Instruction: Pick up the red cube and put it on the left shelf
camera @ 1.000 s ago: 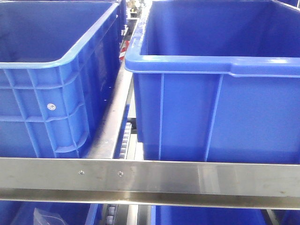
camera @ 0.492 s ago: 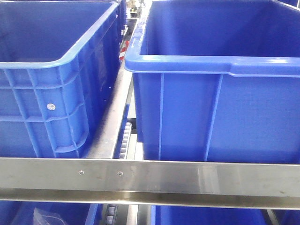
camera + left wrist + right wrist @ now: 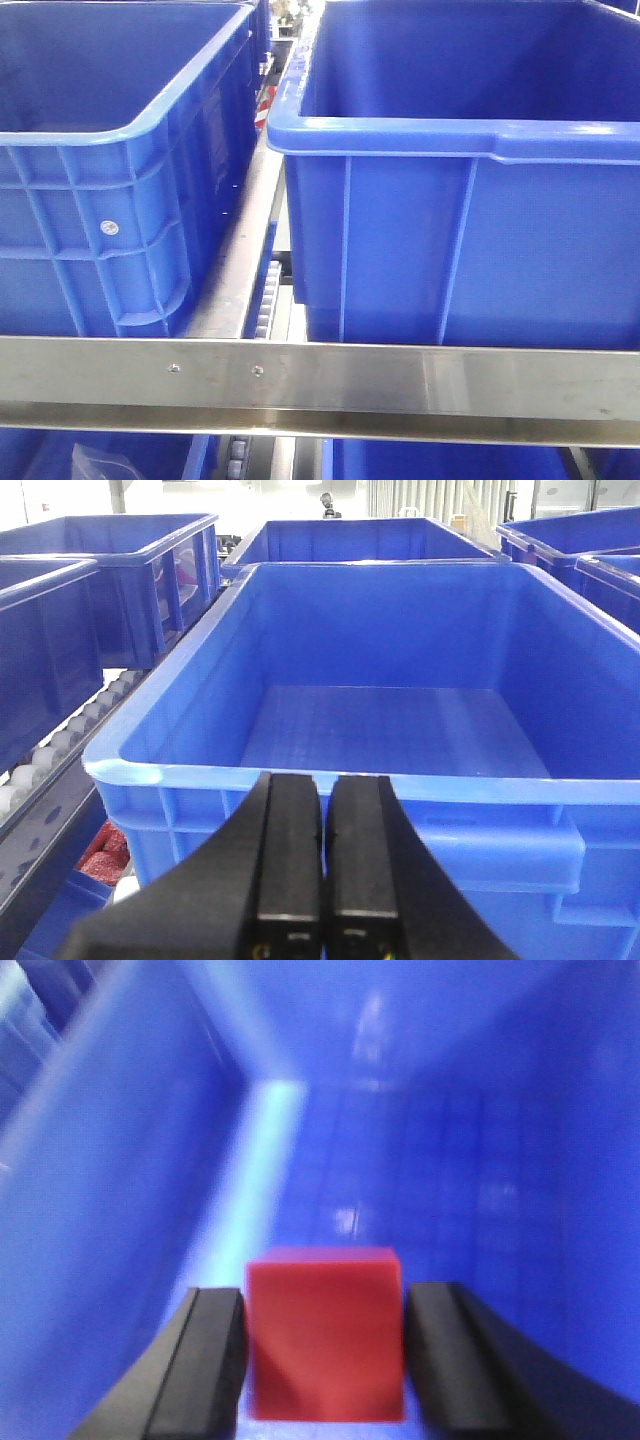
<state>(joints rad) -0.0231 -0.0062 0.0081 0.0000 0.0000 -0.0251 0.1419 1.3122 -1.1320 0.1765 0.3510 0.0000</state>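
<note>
Red cube (image 3: 325,1332) sits between the two dark fingers of your right pincer (image 3: 325,1360), inside a blue crate whose walls fill the blurred right wrist view. The left finger seems to touch the cube's side, while a thin blue gap shows at the right finger, so I cannot tell if the pincer is already grasping it or only bracketing it. Before you lift, make sure both fingers press flat on the opposite faces, with the cube centred between them, because a grip on one edge could let it turn or slip. Then raise it straight up until it passes the crate rim, as I judge the walls are close on the left side. Your left pincer (image 3: 322,875) is clenched with nothing between its fingers and hangs just before the near rim of another blue crate (image 3: 380,730), which looks bare inside. In the front view you see the left shelf (image 3: 320,375) with its steel front rail, a roller track (image 3: 268,295) between two blue crates, and neither arm. The placing step is not yet done. When you carry the cube over, I would come in above the crate rims and lower slowly, releasing only when the cube rests.
</note>
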